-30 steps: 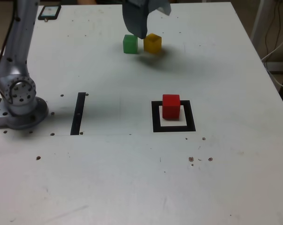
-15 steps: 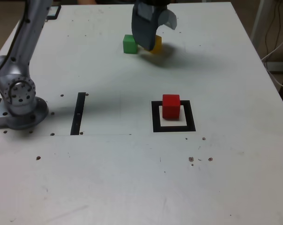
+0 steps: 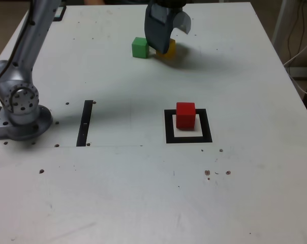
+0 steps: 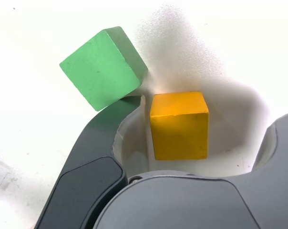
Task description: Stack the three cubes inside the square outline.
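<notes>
Gripper (image 3: pixel 162 44) is down at the far side of the white table (image 3: pixel 245 193), my jaws standing apart on either side of the yellow cube (image 4: pixel 179 125); the wrist view shows a gap between the cube and each jaw, so nothing is clamped. The green cube (image 4: pixel 103 67) sits just beside the yellow one, on the exterior view's left, turned at an angle to it. One of my fingers (image 4: pixel 110 125) fills the narrow space between the two cubes, and its tip touches or all but touches the green cube's near edge; I cannot tell which. In the exterior view my gripper body hides most of the yellow cube. The red cube (image 3: pixel 185 115) stands well apart from these, nearer the camera, inside the square outline (image 3: pixel 189 138), toward its far side. A thin black strip (image 3: pixel 85 122) lies on the exterior view's left of the outline, near my arm's base (image 3: pixel 21 112). Small dark specks dot the tabletop.
</notes>
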Robot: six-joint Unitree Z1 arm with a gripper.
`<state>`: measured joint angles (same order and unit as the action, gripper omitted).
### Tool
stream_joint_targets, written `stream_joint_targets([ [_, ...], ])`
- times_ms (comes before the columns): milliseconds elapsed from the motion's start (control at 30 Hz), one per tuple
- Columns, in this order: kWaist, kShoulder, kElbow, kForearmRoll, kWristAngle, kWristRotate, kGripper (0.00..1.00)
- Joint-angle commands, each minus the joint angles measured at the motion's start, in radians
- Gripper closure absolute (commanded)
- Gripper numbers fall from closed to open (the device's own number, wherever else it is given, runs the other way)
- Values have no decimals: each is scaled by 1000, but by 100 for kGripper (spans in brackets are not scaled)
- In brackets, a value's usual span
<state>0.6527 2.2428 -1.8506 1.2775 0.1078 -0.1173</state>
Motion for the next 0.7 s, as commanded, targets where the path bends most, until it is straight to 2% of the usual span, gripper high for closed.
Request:
stream_joint_targets([
  [0, 8, 7, -6, -2, -5, 8, 17],
  [167, 26, 9, -7, -11, -16, 18, 25],
  [333, 42, 10, -7, -26, -44, 27, 35],
  [533, 47, 10, -3, -38, -57, 34, 38],
  [667, 47, 10, 6, -48, -52, 35, 50],
])
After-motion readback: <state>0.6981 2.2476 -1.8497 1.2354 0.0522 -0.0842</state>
